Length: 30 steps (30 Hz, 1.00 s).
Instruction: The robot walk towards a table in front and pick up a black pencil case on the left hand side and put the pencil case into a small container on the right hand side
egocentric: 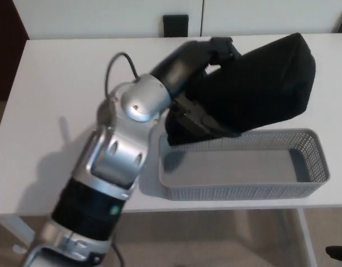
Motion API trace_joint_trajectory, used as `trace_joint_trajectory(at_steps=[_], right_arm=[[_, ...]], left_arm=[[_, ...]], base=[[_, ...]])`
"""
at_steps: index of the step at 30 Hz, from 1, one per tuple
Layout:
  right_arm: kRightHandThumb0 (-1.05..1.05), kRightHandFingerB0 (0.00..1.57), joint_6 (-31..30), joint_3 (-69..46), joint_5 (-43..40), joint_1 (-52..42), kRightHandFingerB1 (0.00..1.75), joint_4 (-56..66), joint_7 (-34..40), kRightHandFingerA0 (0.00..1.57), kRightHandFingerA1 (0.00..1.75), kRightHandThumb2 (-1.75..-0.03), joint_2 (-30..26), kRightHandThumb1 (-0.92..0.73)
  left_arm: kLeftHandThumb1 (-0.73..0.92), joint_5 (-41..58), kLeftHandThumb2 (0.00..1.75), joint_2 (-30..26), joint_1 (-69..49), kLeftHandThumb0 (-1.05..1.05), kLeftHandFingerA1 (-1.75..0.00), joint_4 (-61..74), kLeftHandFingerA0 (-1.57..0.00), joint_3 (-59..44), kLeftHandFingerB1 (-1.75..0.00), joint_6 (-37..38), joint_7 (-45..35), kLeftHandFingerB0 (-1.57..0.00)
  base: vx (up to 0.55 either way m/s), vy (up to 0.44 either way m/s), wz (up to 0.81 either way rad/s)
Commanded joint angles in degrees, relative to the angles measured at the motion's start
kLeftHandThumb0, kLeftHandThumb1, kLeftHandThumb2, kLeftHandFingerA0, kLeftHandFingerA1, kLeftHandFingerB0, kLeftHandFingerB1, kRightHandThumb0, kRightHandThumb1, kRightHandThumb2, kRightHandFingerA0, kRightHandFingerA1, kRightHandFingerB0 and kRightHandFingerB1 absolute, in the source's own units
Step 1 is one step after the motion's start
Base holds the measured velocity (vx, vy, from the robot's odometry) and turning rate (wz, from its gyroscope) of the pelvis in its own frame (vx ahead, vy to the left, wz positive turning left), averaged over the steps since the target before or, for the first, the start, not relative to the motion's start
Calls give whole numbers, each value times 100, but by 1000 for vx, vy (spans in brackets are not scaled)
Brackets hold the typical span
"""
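Head view: the left hand, at upper centre, has its fingers closed on the black pencil case, held above the grey container at lower right (presumably lined up for release). Of the right hand only a black fingertip shows, at the lower right edge. The white table bears the container.

The black pencil case looks like soft matt cloth, slightly fuzzy. The grey rectangular basket is matt plastic with a fine mesh wall (its floor smooth). The white surface is smooth and matt. The silver forearm shell is glossy, smooth metal or plastic.
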State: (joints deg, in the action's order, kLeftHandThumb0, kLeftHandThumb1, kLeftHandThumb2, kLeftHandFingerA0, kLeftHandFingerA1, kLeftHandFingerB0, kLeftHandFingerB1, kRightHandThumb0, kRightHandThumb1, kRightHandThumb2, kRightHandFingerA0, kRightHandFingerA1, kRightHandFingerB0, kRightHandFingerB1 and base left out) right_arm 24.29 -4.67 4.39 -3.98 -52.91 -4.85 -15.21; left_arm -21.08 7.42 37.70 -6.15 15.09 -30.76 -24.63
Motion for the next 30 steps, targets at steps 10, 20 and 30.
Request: trace_joint_trajectory(at_steps=[10,20,30], right_arm=[[-41,62,-24,118,21,118,43,231,4,73,56,-59,-76,-62],[-40,59,-16,111,-4,151,42,254,-31,74,57,-59,-98,-61],[-41,61,-18,133,29,187,42,257,-10,77,59,-59,-109,-61]], left_arm=[[47,6,81,633,-107,-37,-141,-730,-110,338,-128,-846,876,-87],[65,4,55,463,-219,-27,-175,-604,-74,692,-175,-789,1096,-54],[56,-164,90,-106,-218,-92,-8,-295,-2,1169,-4,-711,777,-12]], base=[[0,0,0],[0,0,0],[0,0,0]])
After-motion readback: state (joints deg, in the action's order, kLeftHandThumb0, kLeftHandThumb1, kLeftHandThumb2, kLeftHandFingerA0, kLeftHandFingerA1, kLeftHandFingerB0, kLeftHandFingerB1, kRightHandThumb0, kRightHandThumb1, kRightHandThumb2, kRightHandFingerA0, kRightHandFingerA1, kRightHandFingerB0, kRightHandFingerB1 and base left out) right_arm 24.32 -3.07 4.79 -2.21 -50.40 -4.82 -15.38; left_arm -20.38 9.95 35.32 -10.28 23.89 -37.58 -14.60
